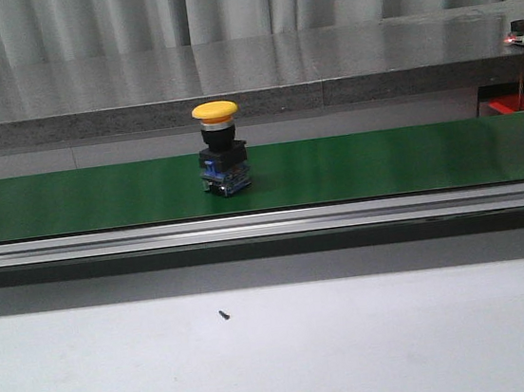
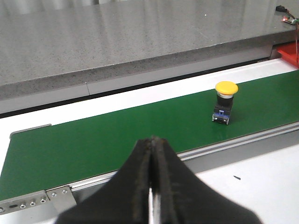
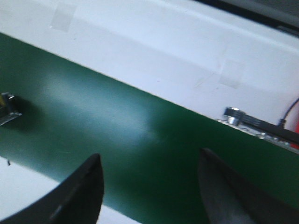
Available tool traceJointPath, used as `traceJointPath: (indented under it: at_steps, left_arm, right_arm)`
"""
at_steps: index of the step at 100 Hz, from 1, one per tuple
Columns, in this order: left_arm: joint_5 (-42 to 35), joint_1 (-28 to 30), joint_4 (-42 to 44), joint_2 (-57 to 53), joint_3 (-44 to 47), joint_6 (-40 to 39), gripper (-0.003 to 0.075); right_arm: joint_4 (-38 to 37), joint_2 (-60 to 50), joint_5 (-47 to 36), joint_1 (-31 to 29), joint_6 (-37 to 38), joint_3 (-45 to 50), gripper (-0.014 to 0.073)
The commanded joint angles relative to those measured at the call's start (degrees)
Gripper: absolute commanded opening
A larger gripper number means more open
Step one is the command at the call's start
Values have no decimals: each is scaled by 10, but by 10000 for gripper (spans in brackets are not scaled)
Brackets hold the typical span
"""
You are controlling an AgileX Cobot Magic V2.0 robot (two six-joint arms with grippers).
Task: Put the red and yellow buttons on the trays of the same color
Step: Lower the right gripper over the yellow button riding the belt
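Yellow button on belt, beyond left claw

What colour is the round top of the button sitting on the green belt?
Yellow. The mushroom-shaped push button's cap is bright yellow above a black body, clearest in the front view.

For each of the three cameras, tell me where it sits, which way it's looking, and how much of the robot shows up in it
Front view: sits behind the white table, facing forward across the green belt to the grey counter; the yellow button stands on the belt; only the right gripper's dark fingertips show, at the top right.
Left wrist view: on the left arm, looking along the belt at the button; the left gripper shows, fingers together.
Right wrist view: on the right arm, close above the belt; the right gripper shows, fingers apart.
Shared: front and left wrist views both show the yellow button on the green belt.
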Motion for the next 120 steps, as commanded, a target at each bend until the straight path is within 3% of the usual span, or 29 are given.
traceJointPath:
  at_steps: [1,44,60,78,120]
  left_arm:
    - [-39,-5,-20,5,-16,0,-20]
    - [-39,-5,-20,5,-16,0,-20]
    - [-39,-5,-20,5,-16,0,-20]
    - [-39,-5,-20,5,-16,0,-20]
    - [-39,-5,-20,5,-16,0,-20]
  right_arm:
    - [18,-29,-6,22,-6,-15,454]
    - [27,-29,6,125,-6,-15,454]
    - [27,-19,12,135,-11,-15,470]
    - [45,-6,20,137,-15,-15,603]
    - [77,27,19,137,-15,-15,599]
